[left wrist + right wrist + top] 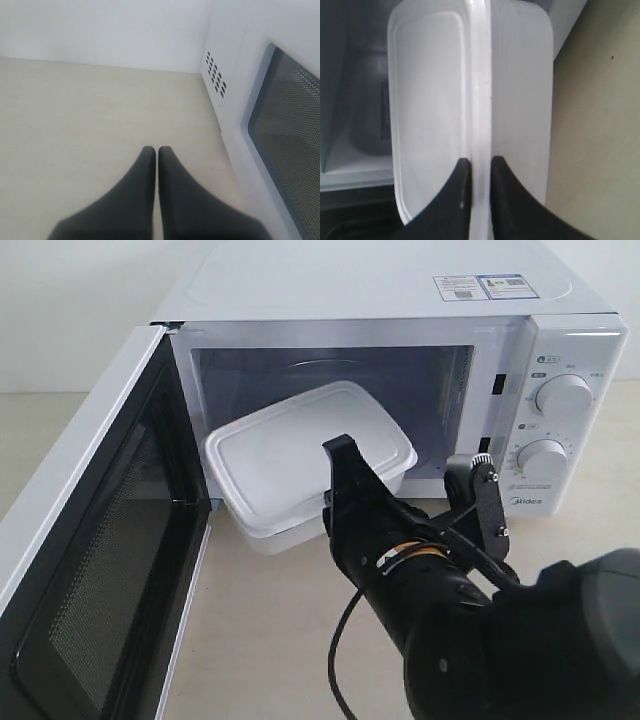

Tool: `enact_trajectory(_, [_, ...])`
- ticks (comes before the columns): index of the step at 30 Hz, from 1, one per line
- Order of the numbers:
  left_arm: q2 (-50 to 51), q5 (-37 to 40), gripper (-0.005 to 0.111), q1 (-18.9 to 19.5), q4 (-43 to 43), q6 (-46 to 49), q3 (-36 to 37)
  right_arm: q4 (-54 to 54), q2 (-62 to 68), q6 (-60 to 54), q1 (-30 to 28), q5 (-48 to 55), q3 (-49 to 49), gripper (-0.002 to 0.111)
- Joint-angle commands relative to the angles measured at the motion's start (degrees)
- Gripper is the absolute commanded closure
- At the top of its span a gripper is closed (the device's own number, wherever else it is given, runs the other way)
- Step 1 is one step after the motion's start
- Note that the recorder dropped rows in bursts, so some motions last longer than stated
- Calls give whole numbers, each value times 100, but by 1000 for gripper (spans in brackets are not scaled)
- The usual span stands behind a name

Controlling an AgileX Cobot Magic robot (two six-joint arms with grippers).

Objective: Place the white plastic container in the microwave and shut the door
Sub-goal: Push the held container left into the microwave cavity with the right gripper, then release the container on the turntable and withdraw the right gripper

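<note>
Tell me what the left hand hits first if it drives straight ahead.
For the left hand, probably the table, else the wall beyond; depth is unclear. The door stands off to one side.

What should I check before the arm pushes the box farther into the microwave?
1. Door swung wide open: ok.
2. Right claw pinching the box rim: ok.
3. Box fully inside the microwave: not ok, near end sticks out.
4. Room behind the box: cannot tell, hidden.
5. Left claw shut, outside the door: ok.
</note>
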Motion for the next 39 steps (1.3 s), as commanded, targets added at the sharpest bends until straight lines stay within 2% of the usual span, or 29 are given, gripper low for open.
enact_trajectory(1, [-21, 20, 102, 28, 5, 27, 15, 37, 177, -94, -337, -102, -273, 108])
enact_trajectory(7, [-21, 20, 102, 28, 5, 27, 15, -249, 216, -94, -840, 314, -786, 108])
enact_trajectory(13, [-21, 20, 102, 28, 5, 27, 15, -292, 401, -395, -1287, 1168, -1310, 108])
enact_trajectory(26, [-21, 20, 102, 28, 5, 27, 15, -473, 1203, -584, -1662, 1378, -2399, 107])
enact_trajectory(29, [-21, 20, 102, 28, 5, 27, 15, -471, 1299, -584, -1672, 1352, -2475, 93])
enact_trajectory(33, [-21, 20, 102, 28, 5, 27, 15, -412, 1304, -584, -1724, 1337, -2487, 59])
enact_trajectory(34, [-21, 20, 102, 28, 5, 27, 15, -399, 1304, -584, -1724, 1350, -2487, 55])
enact_trajectory(36, [-21, 20, 102, 28, 5, 27, 15, -411, 1252, -568, -1724, 1482, -2487, 60])
enact_trajectory(38, [-21, 20, 102, 28, 5, 27, 15, -412, 1183, -646, -1724, 1800, -2487, 73])
enact_trajectory(39, [-21, 20, 102, 28, 5, 27, 15, -412, 1102, -689, -1724, 1923, -2450, 84])
